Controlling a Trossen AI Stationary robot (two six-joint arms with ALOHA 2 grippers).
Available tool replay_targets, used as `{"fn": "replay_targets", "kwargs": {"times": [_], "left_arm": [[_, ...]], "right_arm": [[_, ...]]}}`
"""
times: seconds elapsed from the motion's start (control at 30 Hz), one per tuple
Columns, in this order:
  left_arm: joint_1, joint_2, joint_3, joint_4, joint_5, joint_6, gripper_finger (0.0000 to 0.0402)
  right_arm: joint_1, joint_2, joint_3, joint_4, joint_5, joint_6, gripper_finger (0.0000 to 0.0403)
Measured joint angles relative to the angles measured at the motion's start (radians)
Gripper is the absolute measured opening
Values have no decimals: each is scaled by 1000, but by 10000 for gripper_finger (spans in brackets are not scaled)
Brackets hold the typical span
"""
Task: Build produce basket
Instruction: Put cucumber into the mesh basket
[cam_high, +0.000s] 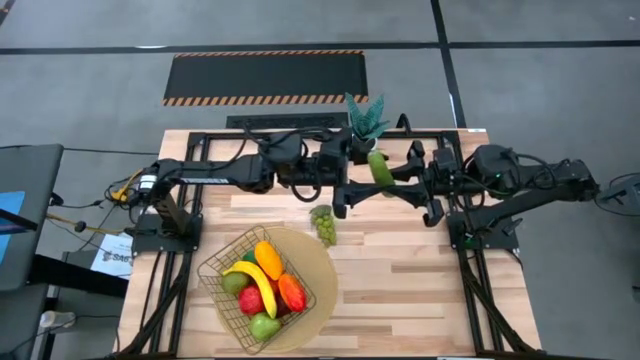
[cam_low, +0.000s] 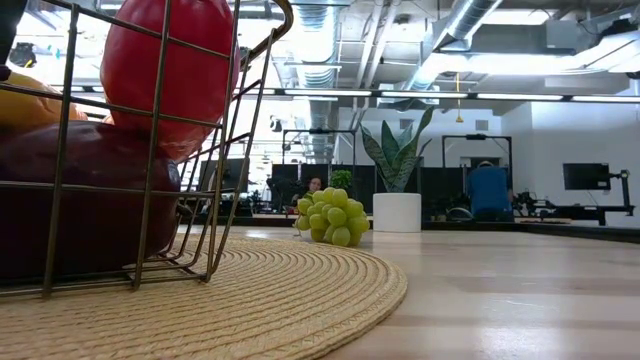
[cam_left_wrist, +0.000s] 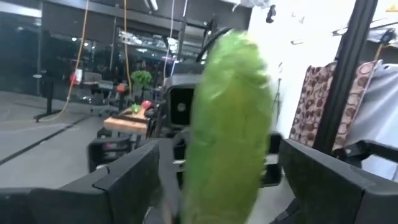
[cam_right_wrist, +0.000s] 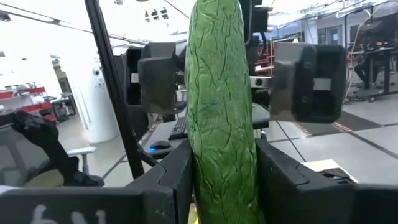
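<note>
Between right gripper (cam_right_wrist: 224, 180) fingers, cucumber (cam_right_wrist: 221, 106) stands; low view misses it.

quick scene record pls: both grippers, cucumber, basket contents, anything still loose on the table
right gripper: shut on cucumber, raised at table's far side
left gripper: open, fingers either side of the cucumber, facing the right gripper
cucumber: held off the table, near the potted plant
basket: on round mat; holds banana, orange, apple, pear and others
grapes: loose on table, beside the mat
stage: mid-air handover
</note>
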Motion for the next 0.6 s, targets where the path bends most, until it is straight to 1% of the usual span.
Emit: {"fn": "replay_targets", "kwargs": {"times": [0.07, 0.13, 0.23, 0.3, 0.43, 0.53, 0.6], "left_arm": [[0, -1, 0, 2, 5, 2, 302], [0, -2, 0, -3, 7, 3, 279], [1, -1, 0, 1, 2, 9, 235], [1, -2, 0, 4, -24, 11, 204], [0, -2, 0, 4, -43, 12, 151], [0, -2, 0, 3, -42, 12, 121], [0, -2, 0, 3, -42, 12, 111]], "right_arm": [[0, 0, 0, 5, 0, 0, 154], [0, 0, 0, 9, 0, 0, 155], [0, -1, 0, 19, 0, 0, 160], [0, -1, 0, 23, 0, 0, 163], [-1, -1, -1, 24, -1, 1, 166], [0, -1, -1, 24, -1, 0, 168], [0, -1, -1, 23, -1, 0, 171]]}}
